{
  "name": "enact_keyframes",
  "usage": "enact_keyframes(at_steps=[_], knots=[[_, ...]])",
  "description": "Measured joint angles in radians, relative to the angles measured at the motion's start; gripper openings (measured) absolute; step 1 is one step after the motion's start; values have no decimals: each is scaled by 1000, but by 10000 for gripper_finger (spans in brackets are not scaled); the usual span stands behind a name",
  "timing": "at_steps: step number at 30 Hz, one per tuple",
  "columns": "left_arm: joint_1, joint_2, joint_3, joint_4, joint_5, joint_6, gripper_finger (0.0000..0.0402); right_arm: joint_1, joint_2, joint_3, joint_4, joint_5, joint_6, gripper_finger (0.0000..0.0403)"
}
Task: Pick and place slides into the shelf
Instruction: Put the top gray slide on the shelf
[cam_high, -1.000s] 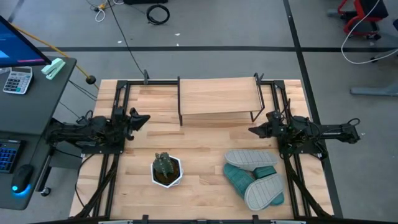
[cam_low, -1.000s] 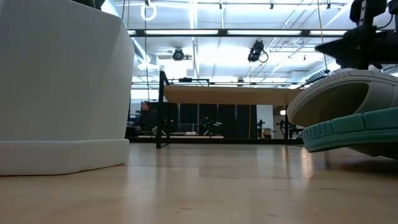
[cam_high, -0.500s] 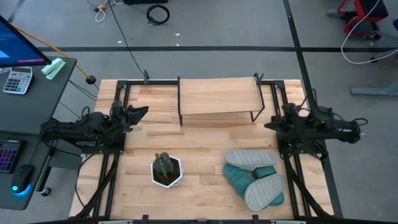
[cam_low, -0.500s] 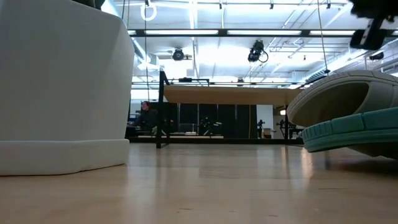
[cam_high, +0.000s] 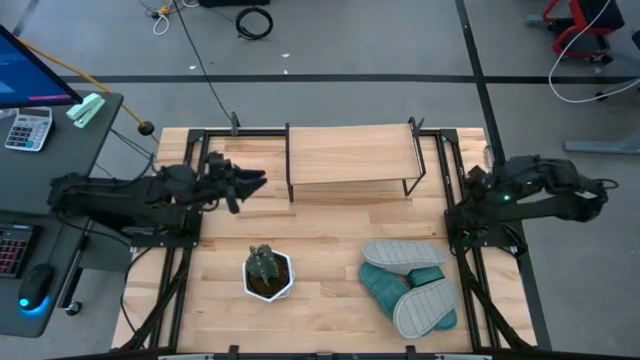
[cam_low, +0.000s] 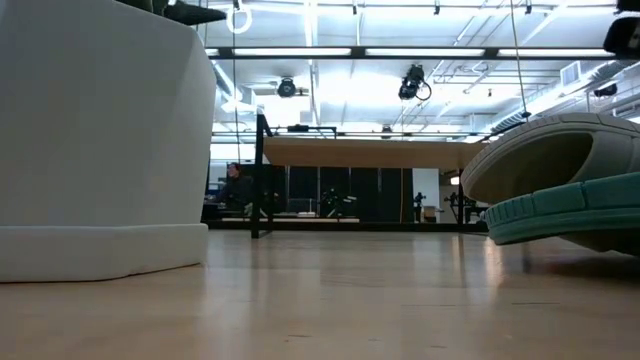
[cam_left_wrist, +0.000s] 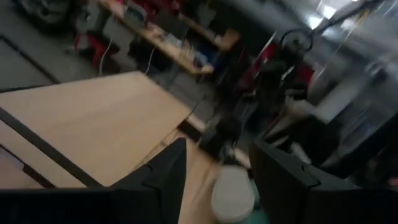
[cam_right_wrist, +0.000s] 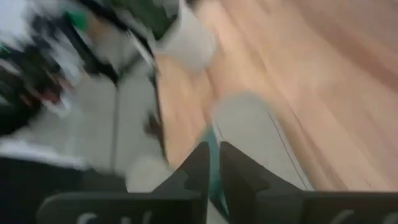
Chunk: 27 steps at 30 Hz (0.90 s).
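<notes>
Two dark, near-black jointed arms of matte metal and plastic; left arm (cam_high: 130, 195) long and knobbly, blocky joint housings, thin black cables looped along its links; right arm (cam_high: 535, 190) same dark build, a small green light glowing on its body, black cable arching off the outer end; left tool (cam_left_wrist: 217, 180) two broad flat black fingers (cam_left_wrist: 158, 177) with angular chamfered edges, matte finish; right tool (cam_right_wrist: 213, 168) two narrower black fingers (cam_right_wrist: 239, 171), slab-like with squared tips; no markings or screws readable; black tube frames under each arm base.
</notes>
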Motion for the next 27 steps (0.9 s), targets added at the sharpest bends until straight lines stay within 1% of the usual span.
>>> enact_keyframes(at_steps=[3, 6, 8, 11, 14, 18, 22, 27], knots=[[0, 72, 97, -148, -1, 47, 186, 0, 70, 10, -78, -66, -99, 71], [0, 122, 169, -270, -1, 75, 185, 0, 130, 6, -95, -115, -208, 97], [0, 138, 200, -310, 0, 89, 184, 0, 169, 6, -109, -130, -277, 116], [0, 143, 217, -347, 3, 94, 184, 0, 220, 5, -132, -124, -357, 146], [0, 139, 219, -348, 3, 79, 185, 1, 267, 5, -153, -94, -388, 172], [0, 135, 219, -376, 3, 51, 185, 6, 317, 4, -169, -93, -413, 197], [0, 135, 219, -426, 14, 17, 185, 51, 347, 4, -169, -99, -424, 207], [0, 135, 219, -458, 13, 17, 178, 155, 361, -35, -165, -80, -394, 208]])
